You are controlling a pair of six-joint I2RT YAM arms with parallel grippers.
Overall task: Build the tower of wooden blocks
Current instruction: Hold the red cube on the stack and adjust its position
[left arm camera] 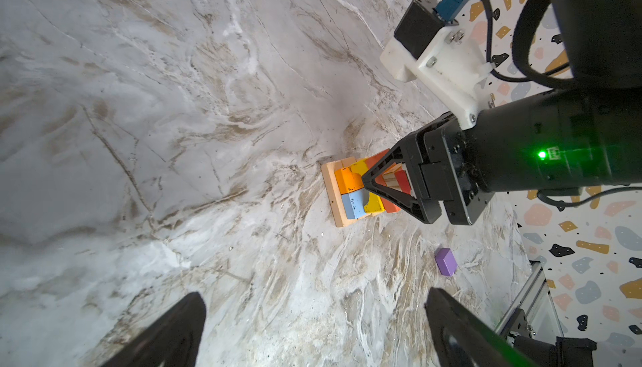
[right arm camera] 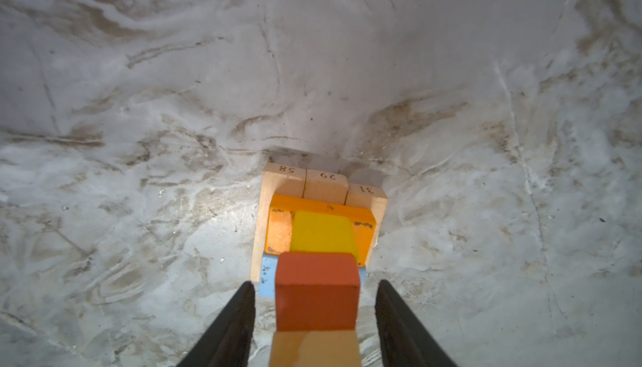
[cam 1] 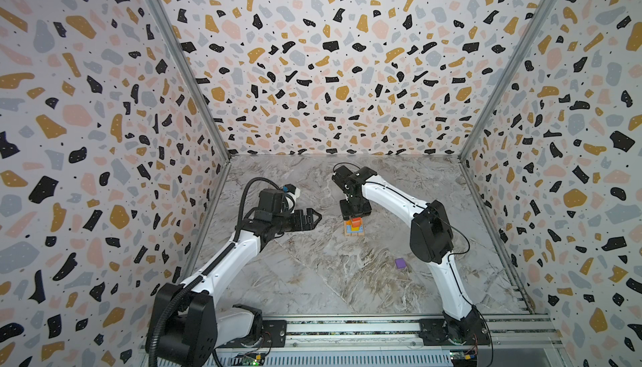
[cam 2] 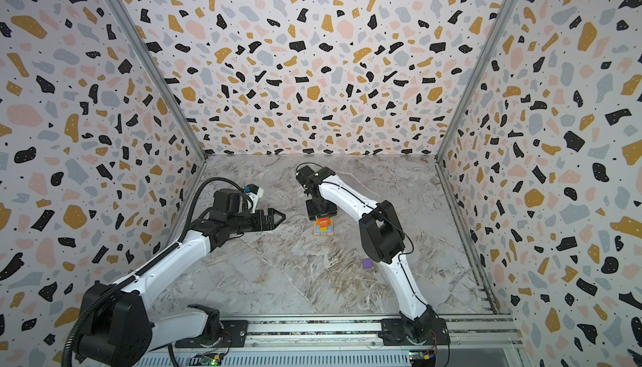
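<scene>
The marble table (cam 1: 312,278) is bare but for two things, and everything here is placed from the tower (cam 1: 353,228), which stands near the middle. To the tower's left, well apart from it, the left claw (cam 1: 318,216) hovers with its jaws spread wide and nothing between them. Directly over the tower hangs the right claw (right arm camera: 315,282), pointing down. Its jaws stand part-open on either side of the red cube (right arm camera: 317,292), with a clear gap showing on both sides, so it grips nothing. The tower itself is stepped: a tan base (right arm camera: 326,183), orange (right arm camera: 279,230) and blue (right arm camera: 265,278) above it, then yellow (right arm camera: 323,231), then the red cube. A tan piece shows just beside that cube in the right wrist view, but I cannot tell how the two are stacked. The smallest thing is the purple cube (cam 1: 400,263), lying flat on the table to the tower's right and nearer the arms' bases than the tower, well apart from it and close beside the right arm. It looks to be the one piece not yet placed. Being nearly square, its long axis barely matters. What matters is direction: the right claw is much the nearer and would have to rise clear of the tower, then draw back and rightward.
</scene>
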